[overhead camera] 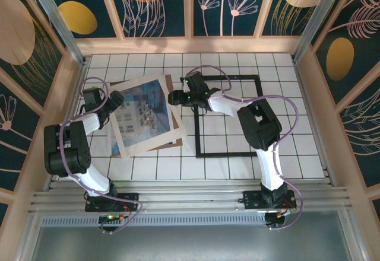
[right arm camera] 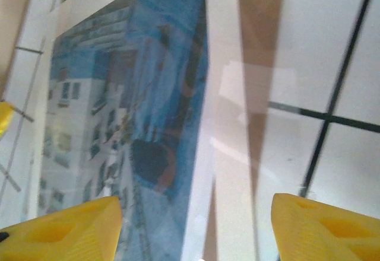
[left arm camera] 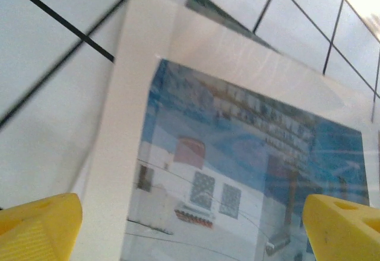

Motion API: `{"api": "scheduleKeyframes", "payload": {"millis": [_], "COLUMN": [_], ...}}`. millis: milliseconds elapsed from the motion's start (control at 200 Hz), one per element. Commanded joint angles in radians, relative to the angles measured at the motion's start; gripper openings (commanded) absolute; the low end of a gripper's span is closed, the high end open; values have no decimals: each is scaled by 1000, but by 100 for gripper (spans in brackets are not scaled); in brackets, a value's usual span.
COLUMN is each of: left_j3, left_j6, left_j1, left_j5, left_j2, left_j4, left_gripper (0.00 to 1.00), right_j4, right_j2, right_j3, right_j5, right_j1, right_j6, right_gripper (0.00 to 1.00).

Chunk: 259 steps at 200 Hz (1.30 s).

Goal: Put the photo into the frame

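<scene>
— So, what sits inside the frame [overhead camera: 228,154]?
— White tiles of the table [overhead camera: 297,124], with the right arm reaching across its upper left corner. The frame lies flat, right of centre.
— And the photo [overhead camera: 142,114]?
— Outside the frame, just to its left, lying askew on the tiles. A white mat [left arm camera: 113,154] borders it, and a brown backing board [overhead camera: 171,82] pokes out from beneath at the far right corner.
— Where are the pincers?
— From the top camera, the left gripper [overhead camera: 114,101] is at the stack's left edge and the right gripper [overhead camera: 177,98] at its right edge, one on either side. Whether they touch the paper I cannot tell from up there.
— Do the wrist cameras help?
— Somewhat. The left wrist shows its yellow fingers [left arm camera: 35,225] spread wide, the mat's corner and the blue print with whitish buildings lying between and beyond them. Nothing is clamped.
— And the right wrist?
— Its fingers [right arm camera: 323,225] also stand apart, unclamped, over the photo's blue edge, the mat border and a tile seam. A sheen lies across the print there, which the overhead view hardly gives.
</scene>
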Motion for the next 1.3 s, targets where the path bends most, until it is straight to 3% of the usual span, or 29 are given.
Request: {"api": "scheduleKeyframes", "payload": {"millis": [0, 746, 1291], "left_j3": [-13, -3, -37], "left_j6": [8, 65, 45], "left_j1": [2, -70, -73], "left_j5": [-54, 82, 166], "left_j2": [3, 70, 126], "left_j4": [-79, -92, -14], "left_gripper": [95, 89, 84], "right_j4": [14, -84, -84], "right_j2": [22, 188, 238], "right_j3": [5, 182, 241], "right_j5": [101, 114, -53], "right_j1": [-14, -23, -23], "right_j6": [-33, -61, -5], "right_gripper": [70, 74, 69]}}
